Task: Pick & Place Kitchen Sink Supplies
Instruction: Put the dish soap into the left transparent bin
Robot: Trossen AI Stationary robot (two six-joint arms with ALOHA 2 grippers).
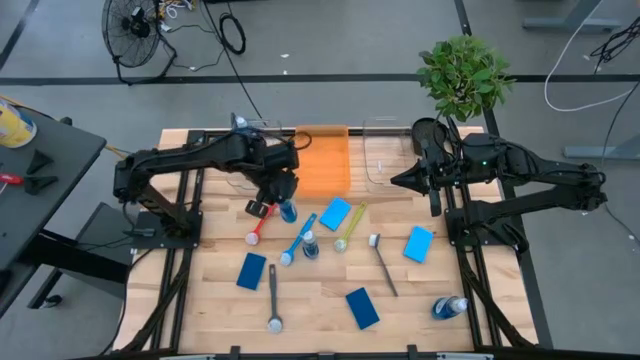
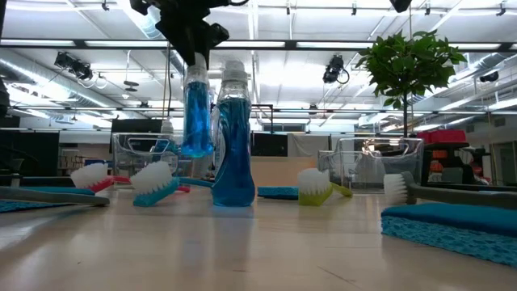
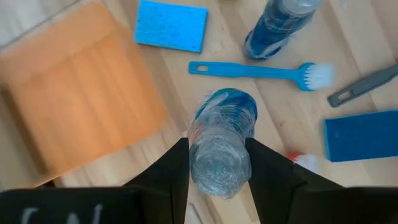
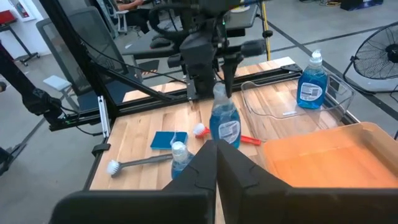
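I see my left end effector [image 3: 217,163] clamped on the neck of a small clear bottle of blue liquid [image 1: 288,209], lifted off the wooden worktop [image 1: 310,300] just beside the orange rectangular bin [image 1: 324,160], while farther off my right end effector [image 1: 396,180] waits closed.

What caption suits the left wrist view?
Left tool grips a clear bottle above the table, beside the orange bin.

Grey floor surrounds the wooden tabletop [image 1: 220,315]; a standing fan [image 1: 135,25] at 11 o'clock, potted plant [image 1: 463,75] at 1
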